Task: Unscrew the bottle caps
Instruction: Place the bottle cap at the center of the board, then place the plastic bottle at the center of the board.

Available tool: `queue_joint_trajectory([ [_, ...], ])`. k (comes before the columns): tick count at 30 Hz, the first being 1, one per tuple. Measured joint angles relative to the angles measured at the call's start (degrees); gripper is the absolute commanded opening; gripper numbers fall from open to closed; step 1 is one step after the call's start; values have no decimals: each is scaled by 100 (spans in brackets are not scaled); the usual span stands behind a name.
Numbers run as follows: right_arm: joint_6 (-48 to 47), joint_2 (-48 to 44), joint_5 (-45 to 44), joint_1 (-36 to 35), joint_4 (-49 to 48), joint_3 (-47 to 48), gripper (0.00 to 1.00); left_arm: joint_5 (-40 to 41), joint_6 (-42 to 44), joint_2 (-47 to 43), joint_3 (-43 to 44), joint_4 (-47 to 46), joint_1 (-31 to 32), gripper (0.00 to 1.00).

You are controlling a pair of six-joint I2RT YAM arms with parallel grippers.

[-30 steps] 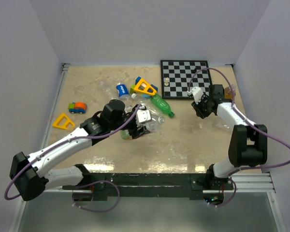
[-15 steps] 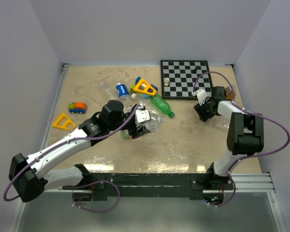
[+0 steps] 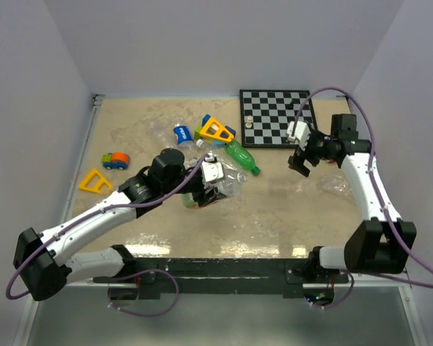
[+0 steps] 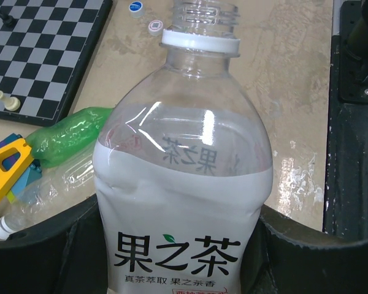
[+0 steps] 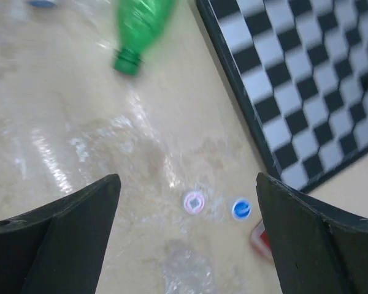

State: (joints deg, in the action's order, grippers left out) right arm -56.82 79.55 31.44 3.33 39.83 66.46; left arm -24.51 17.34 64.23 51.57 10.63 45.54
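Bottle (image 4: 184,184) clamped in left gripper (image 3: 204,189) — right gripper (image 5: 187,177) spread wide over two caps (image 5: 194,201).

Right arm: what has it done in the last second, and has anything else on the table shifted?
The right claw opened wide while its arm lifted it, ending over much the same spot. A pink-and-white cap and a blue cap lie below it; whether it dropped one I cannot tell. The left claw kept its grip on the uncapped clear bottle; green bottle and chessboard stayed put.
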Motion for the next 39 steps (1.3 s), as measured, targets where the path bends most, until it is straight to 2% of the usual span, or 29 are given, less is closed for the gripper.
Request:
queue_joint_trajectory([
  [4, -1576, -546, 1631, -269, 1062, 173, 98, -136, -83, 87, -11, -94, -15, 0],
  [8, -2599, -295, 2533, -1425, 1878, 415, 98, -282, -197, 232, -59, -201, -15, 0],
  [11, -3069, -111, 2973, -2194, 2221, 481, 98, -376, -337, 352, -81, -295, -15, 0],
  [15, -3176, -92, 3283, -2605, 2424, 726, 96, -437, -621, 455, -111, -562, -15, 0],
  [21, -2614, -155, 3375, -2859, 2037, 848, 94, -525, -1104, 597, -181, -946, -13, 0],
  [29, -992, -533, 3082, -3082, 710, 380, 90, -420, -1515, 616, -256, -1128, -15, 0],
  [32, -570, -551, 2999, -3126, 415, 337, 92, -356, -1545, 616, -258, -1182, -15, 0],
  [33, -442, -551, 2957, -3147, 332, 330, 98, -337, -1547, 616, -258, -1198, -15, 0],
  [39, 28, -551, 2811, -3211, 79, 315, 97, -240, -1624, 614, -258, -1320, -15, 1],
])
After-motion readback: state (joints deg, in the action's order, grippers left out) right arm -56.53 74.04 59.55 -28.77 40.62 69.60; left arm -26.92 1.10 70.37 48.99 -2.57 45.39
